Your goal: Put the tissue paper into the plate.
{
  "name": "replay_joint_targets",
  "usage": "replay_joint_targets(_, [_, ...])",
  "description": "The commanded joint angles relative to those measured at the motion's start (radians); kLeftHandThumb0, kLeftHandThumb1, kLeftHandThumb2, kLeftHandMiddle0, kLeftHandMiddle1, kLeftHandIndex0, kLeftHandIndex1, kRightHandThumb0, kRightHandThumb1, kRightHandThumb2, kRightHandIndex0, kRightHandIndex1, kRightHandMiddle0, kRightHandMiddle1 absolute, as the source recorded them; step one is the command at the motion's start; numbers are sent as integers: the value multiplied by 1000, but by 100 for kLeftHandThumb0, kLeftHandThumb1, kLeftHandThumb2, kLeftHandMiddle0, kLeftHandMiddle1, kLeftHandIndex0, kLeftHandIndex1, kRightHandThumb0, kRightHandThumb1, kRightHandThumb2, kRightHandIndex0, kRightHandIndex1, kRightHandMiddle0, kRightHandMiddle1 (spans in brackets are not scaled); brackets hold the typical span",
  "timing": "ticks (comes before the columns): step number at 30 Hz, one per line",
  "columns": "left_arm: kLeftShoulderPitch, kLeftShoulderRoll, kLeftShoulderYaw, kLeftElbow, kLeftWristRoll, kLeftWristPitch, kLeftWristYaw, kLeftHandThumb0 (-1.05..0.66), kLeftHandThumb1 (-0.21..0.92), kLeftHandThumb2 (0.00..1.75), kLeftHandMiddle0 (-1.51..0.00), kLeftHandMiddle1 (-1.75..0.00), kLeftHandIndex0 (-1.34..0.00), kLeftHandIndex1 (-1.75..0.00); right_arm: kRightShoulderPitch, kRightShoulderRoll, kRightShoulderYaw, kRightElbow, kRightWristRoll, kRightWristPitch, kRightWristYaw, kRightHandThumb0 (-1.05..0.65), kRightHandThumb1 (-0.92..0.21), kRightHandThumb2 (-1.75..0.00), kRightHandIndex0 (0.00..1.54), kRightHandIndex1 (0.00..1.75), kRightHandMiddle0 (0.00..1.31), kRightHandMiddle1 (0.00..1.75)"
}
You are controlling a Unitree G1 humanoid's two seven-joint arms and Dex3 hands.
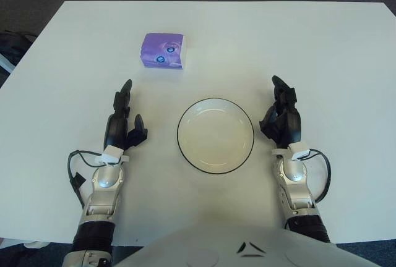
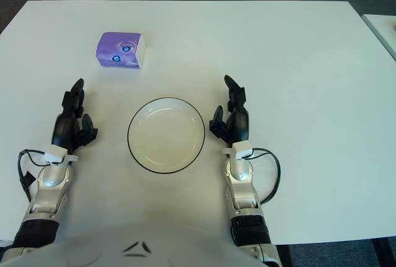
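Both hands show over the white table (image 1: 309, 44), one on each side of the plate (image 1: 215, 135). From the left eye view, the left hand (image 1: 124, 122) shows to the left of the plate, its black fingers (image 1: 122, 97) stretched forward and loosely spread, with nothing between them. The right hand (image 1: 282, 115) shows to the right of the plate, close beside its rim, fingers extended forward and slightly bent, likewise empty. Between the hands, the plate is a round cream dish with a thin dark rim, and nothing lies in it. A purple tissue paper (image 1: 163, 50) pack lies on the table farther from the robot, ahead of the left hand and well apart from the plate. Thin black cables loop beside both silver forearms.

From the right eye view, the same layout appears shifted leftward. Here the left hand (image 2: 73, 120) shows near the picture's left edge, fingers loose and holding nothing. Meanwhile the right hand (image 2: 230, 117) shows just right of the plate (image 2: 166, 135), fingers relaxed. Up beyond the left hand, the tissue paper (image 2: 120, 50) shows a white side panel at its right end.
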Motion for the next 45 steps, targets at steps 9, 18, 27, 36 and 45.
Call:
replay_joint_targets(9, [113,-41,-21,186,25,42,7,-71,92,94,-14,-1,0,-39,144,3,13,107,-8,-2,34,-59,-92,-92,24,1,0,62])
replay_joint_targets(18, [112,-39,-6,190,19,46,15,-72,92,96,-15,-1,0,-41,147,5,13,104,-13,4,44,-59,-92,-91,25,1,0,62])
replay_joint_targets(27, [134,91,123,12,-27,74,-44,-74,92,100,-14,-1,0,-36,137,8,20,115,-19,13,51,-59,-92,-91,25,1,0,62])
replay_joint_targets(36, [79,233,268,-185,-25,109,-82,-77,92,106,-12,0,0,-27,119,13,26,143,-21,19,57,-59,-92,-91,25,1,0,63])
replay_joint_targets(45, [51,384,419,-338,-38,155,-144,-77,92,104,-7,0,0,-18,104,23,31,163,-26,34,49,-60,-92,-91,25,1,0,62])
